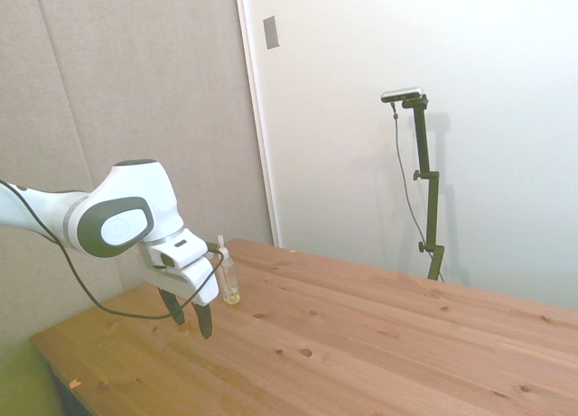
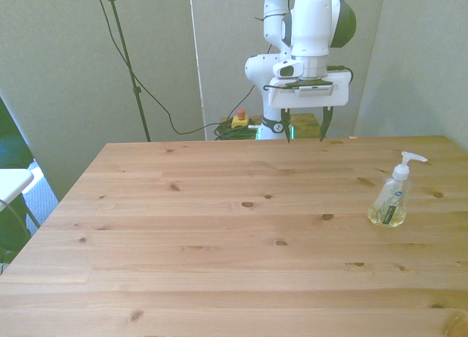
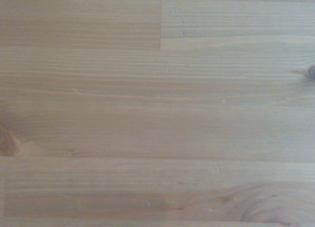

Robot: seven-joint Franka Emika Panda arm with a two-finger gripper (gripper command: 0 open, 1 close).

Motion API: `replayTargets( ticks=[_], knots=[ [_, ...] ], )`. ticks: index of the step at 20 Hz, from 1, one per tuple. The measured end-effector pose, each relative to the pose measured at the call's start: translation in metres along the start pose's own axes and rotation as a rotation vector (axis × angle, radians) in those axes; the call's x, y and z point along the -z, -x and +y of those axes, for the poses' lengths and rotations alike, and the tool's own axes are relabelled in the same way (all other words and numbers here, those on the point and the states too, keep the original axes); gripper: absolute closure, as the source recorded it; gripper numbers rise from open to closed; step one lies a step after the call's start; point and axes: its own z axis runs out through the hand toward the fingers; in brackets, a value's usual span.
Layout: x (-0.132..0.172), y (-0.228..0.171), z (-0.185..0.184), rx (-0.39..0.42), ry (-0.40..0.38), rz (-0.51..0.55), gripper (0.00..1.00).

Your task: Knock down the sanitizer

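While the sanitizer (image 1: pixel 230 279) stands upright and untouched in the side view, we see our jaws (image 1: pixel 191 315) hanging just above the bench (image 1: pixel 361 344) near its left end, spread apart and holding nothing. From this angle the bottle appears just beyond the wrist, though the view flattens depth and we cannot judge the true gap from it.

Across the bench, the front view settles that question. Our jaws (image 2: pixel 306 124) hover over the far edge, roughly at its middle, fingers clearly apart with bare space between them. The sanitizer (image 2: pixel 391 198) sits well apart from them, close to the edge on the front view's right and about midway between the far and near edges. Its white pump head points toward that same edge, and only a shallow layer of yellowish liquid shows at the base.

Our wrist view shows only wood grain of the bench (image 3: pixel 157 113); the bottle is not in it.

We judge the bottle to be light, being nearly empty, with thin stiff plastic walls and a tall slim shape on a small base. It should tip easily. No grasp seems needed: we would push sideways on the upper body or the neck just under the pump, since contact low near the base would more likely slide it along the smooth wood than topple it.
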Motion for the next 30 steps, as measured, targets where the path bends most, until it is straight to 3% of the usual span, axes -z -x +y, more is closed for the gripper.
replayTargets(
  ticks=[6,14,15,30],
  knots=[
    [0.002,-0.005,-0.012,0.002,-0.004,0.001,0.00],
    [0.001,-0.006,-0.083,-0.009,0.007,0.018,0.00],
    [-0.001,-0.007,-0.091,-0.012,0.011,0.022,1.00],
    [-0.024,-0.004,-0.160,-0.006,0.037,0.044,1.00]
  ],
)
